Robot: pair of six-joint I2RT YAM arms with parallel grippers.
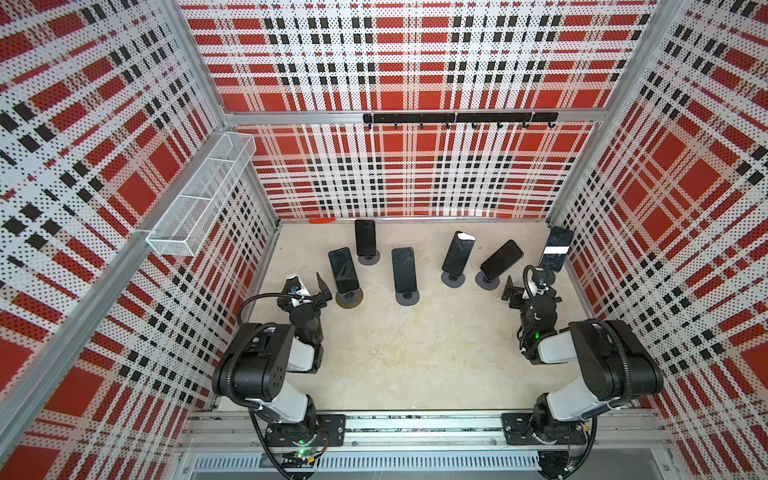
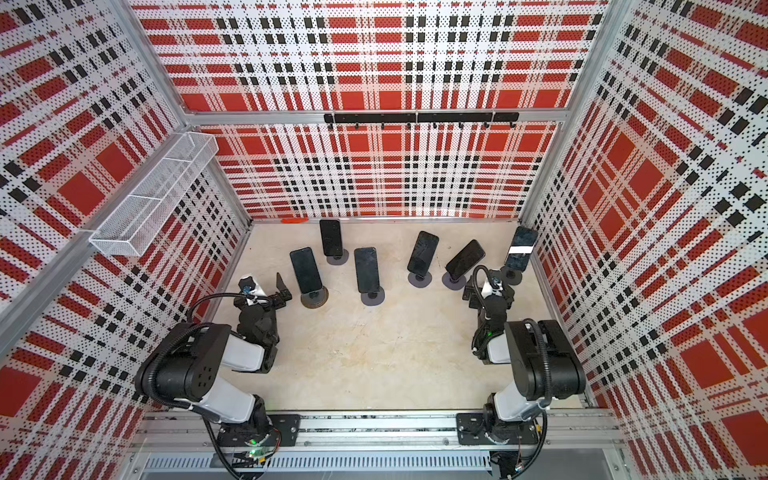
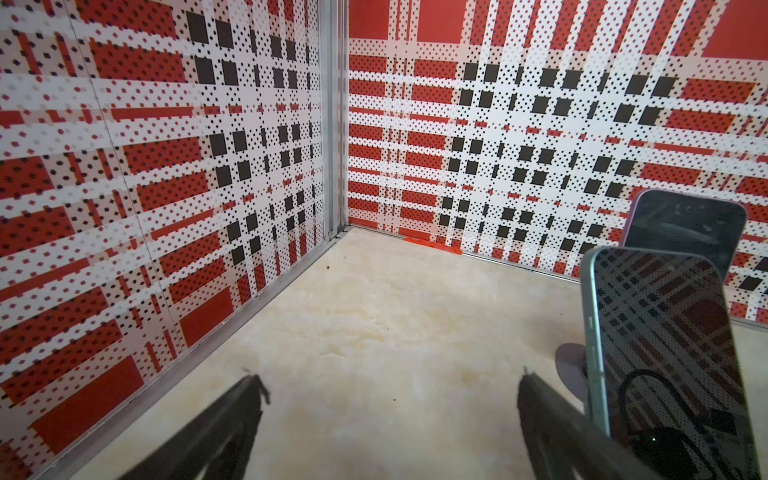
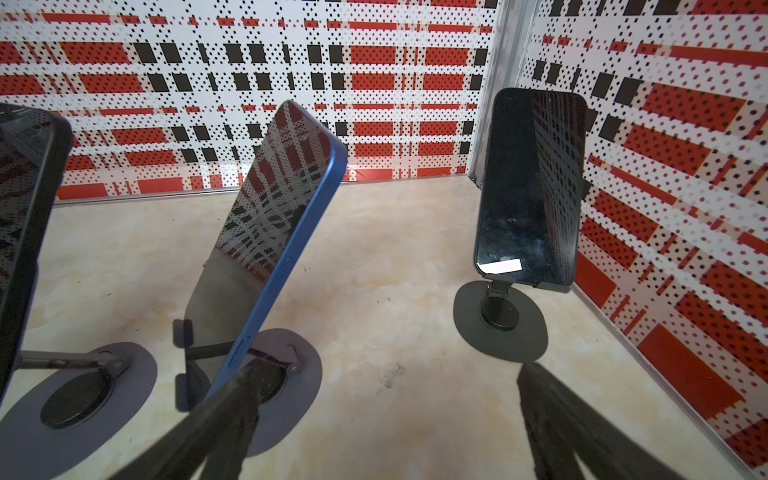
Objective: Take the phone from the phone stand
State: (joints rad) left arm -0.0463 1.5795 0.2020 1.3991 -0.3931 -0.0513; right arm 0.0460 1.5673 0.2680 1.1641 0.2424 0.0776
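Six phones were seen in both top views, each propped on its own round-based stand, set in a loose arc across the far half of the pale worktop. None had been lifted off. Every screen was dark and glossy, and the plaid walls were mirrored in several of them.

The leftmost phone was leaned back on a brownish-based stand; its edge was shown as pale green in the left wrist view. The blue-edged phone was tilted sideways on a grey-based stand. The corner phone, black-framed, was held nearly upright close to the right wall on a dark stand, and a bright white strip was seen low on its screen.

The left hand was spread wide with nothing between its fingers. It was poised over bare worktop just beside the leftmost phone.

The right hand was likewise spread wide and empty. One finger was seen in front of the grey-based stand, and the hand was pointed at the gap between the blue-edged phone and the corner phone.
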